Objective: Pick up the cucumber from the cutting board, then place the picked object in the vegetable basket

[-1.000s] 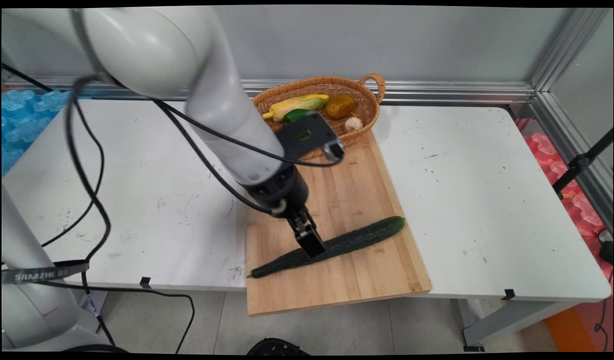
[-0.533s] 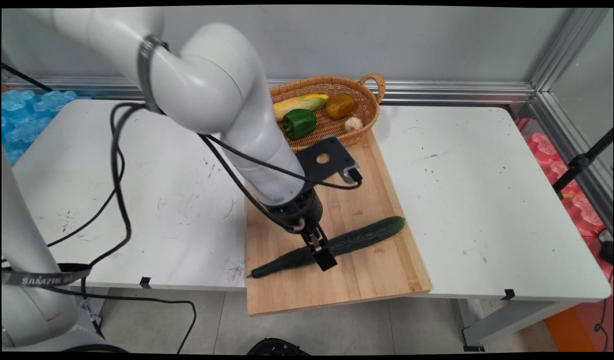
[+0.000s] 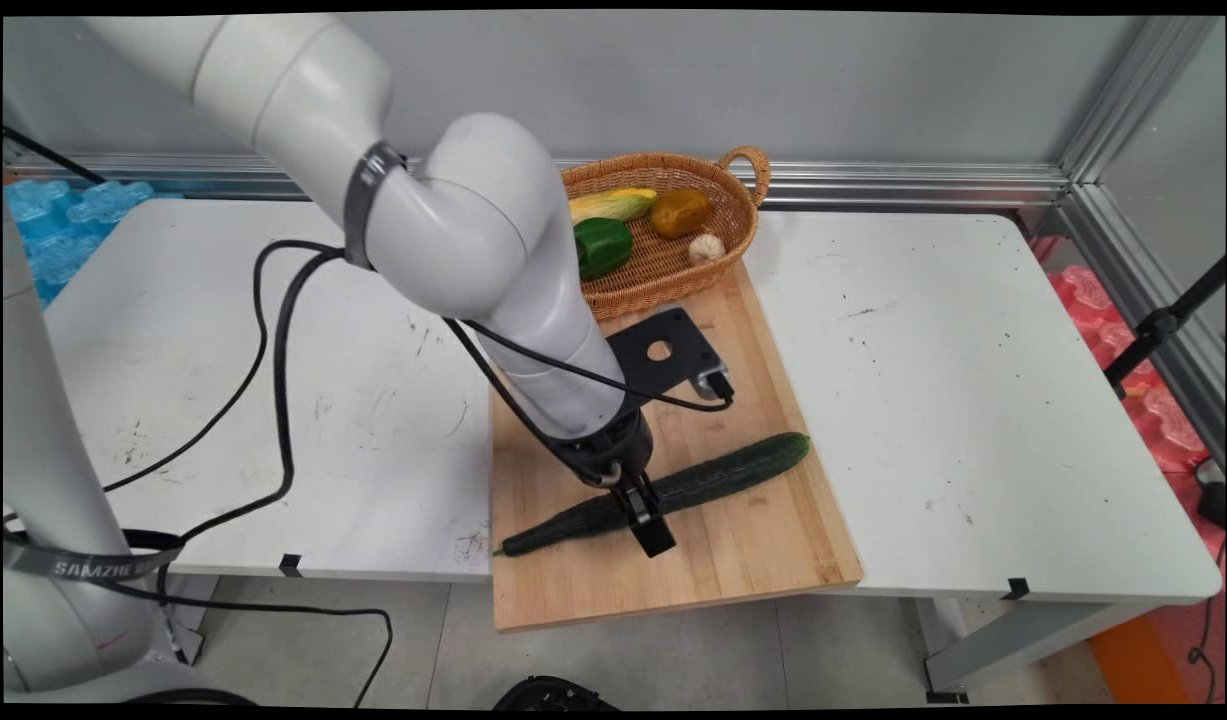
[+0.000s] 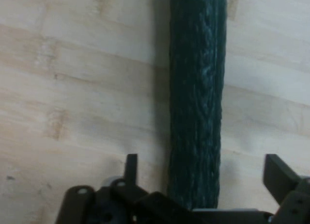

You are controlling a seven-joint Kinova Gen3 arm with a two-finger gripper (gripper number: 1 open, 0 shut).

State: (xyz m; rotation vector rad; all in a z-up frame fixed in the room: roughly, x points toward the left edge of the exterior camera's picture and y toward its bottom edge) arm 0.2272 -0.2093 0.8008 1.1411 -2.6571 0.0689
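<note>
Jaws spread wide, one finger on each side of a dark green cucumber (image 4: 197, 103), not yet pinching it. Black gripper (image 3: 645, 518) points down over the cucumber's middle, crossing its long axis. Cucumber lies diagonally on a wooden cutting board (image 3: 743, 540), stem end toward the near-left corner, on the table (image 3: 973, 400).

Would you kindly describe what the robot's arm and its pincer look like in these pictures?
The arm is glossy white, built of rounded tubular links with a dark band at one joint. Black cables hang from it in loops. A flat black bracket with a round hole sits by the wrist. The pincer is black, with a slotted linkage and two slim fingers.
</note>
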